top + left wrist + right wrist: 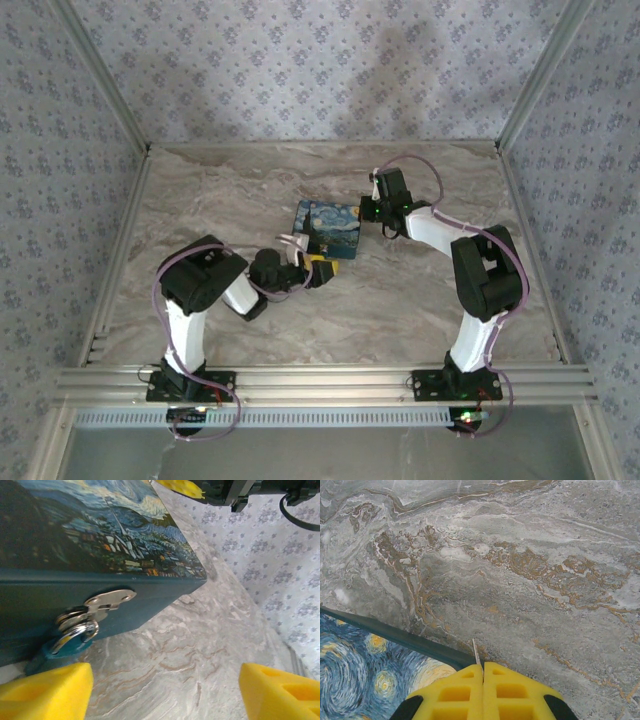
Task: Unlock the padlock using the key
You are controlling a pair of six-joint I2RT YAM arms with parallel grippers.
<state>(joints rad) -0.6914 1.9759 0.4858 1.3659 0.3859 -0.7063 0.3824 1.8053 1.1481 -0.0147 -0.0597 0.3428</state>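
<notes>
A: L gripper (165, 686), status?
B: The jaws are spread wide and nothing is held. Its yellow pads (47, 692) are seen at either side of the wrist view, over bare marble table (200, 645), just in front of the box (75, 535).
A: Padlock loc.?
B: The padlock (62, 642) is hung from the silver hasp (107, 600) on the box's teal front wall. It is near the L-hand pad but apart from it.
A: R gripper (483, 672)?
B: The pads are pressed fully together. A thin key blade (476, 655) is pinched betw. the tips. It is taken as the key, though it is too small to be sure. Its tip is seen just at the box's edge.
A: Overhead?
B: The box is sat mid-table. The L gripper is placed at its near side, the R gripper at its right edge.
</notes>
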